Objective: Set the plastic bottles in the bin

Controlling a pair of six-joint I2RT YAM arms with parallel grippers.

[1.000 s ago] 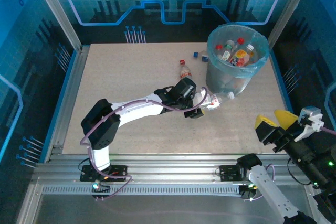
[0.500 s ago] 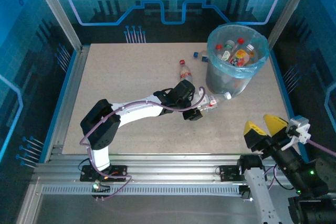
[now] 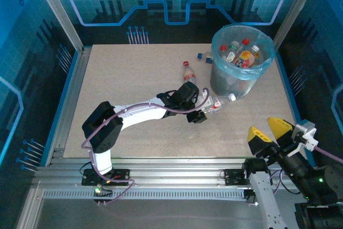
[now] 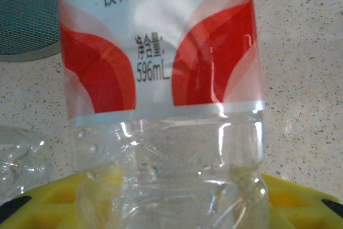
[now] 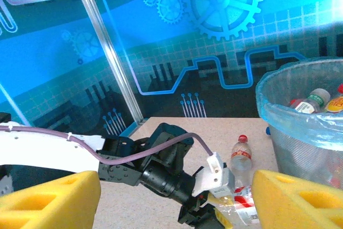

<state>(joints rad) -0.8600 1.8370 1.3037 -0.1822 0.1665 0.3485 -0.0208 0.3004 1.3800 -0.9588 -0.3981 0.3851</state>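
Observation:
My left gripper (image 3: 205, 109) is shut on a clear plastic bottle (image 3: 217, 103) with a red and white label, held low over the table with its cap end by the foot of the bin (image 3: 222, 81). In the left wrist view the bottle (image 4: 161, 73) is squeezed between the yellow fingers (image 4: 300, 202). A second bottle (image 3: 188, 72) with a red cap lies on the table just behind. The grey-blue bin with its light-blue bag holds several bottles (image 3: 242, 54). My right gripper (image 3: 269, 131) hangs open over the near right edge, nothing between its fingers (image 5: 297, 199).
A clear bottle with a blue cap and blue label lies left of the bin near the back. Metal posts (image 3: 59, 12) and blue-edged rails frame the table. In the left wrist view a crumpled clear piece (image 4: 16, 156) lies left of the held bottle, with the bin's mesh wall (image 4: 27, 20) behind.
My right gripper has swung left and nearer to the front edge, still open. The left gripper and its bottle have hardly moved.

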